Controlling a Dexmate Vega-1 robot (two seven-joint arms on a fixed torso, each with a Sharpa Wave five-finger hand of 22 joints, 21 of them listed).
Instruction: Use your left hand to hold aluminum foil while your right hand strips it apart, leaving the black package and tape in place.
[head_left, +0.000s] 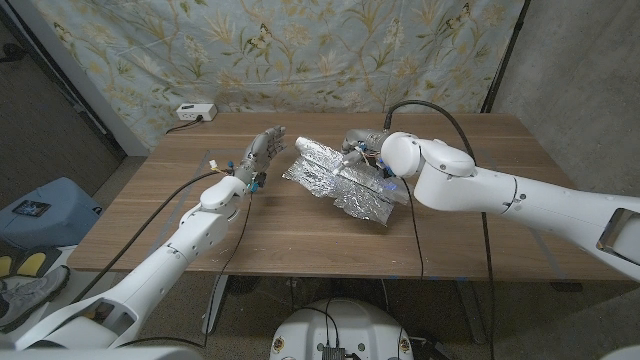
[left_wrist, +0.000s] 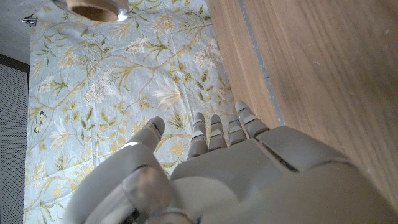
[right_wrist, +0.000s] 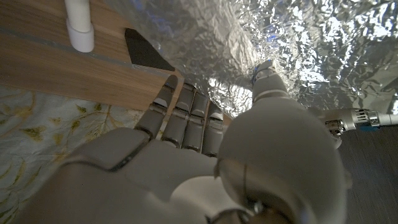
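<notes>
A crumpled roll of aluminum foil (head_left: 338, 180) is held in my right hand above the middle of the wooden table (head_left: 280, 235). My left hand (head_left: 258, 155) hovers just left of the foil with its fingers spread, and holds nothing; in the left wrist view its fingers (left_wrist: 217, 134) point toward the curtain. My right hand (head_left: 362, 148) is at the foil's far edge, partly hidden behind its own wrist. In the right wrist view its fingers (right_wrist: 186, 115) reach straight to the foil (right_wrist: 298, 43) and the thumb tip rests on it. A black package corner (right_wrist: 147, 52) peeks from under the foil. The open end of the foil roll's cardboard tube shows in the left wrist view.
A floral curtain (head_left: 300, 50) hangs behind the table. A white power strip (head_left: 196, 112) sits past the far left corner. A white cylinder (right_wrist: 79, 26) stands by the table edge in the right wrist view. Cables run along both arms.
</notes>
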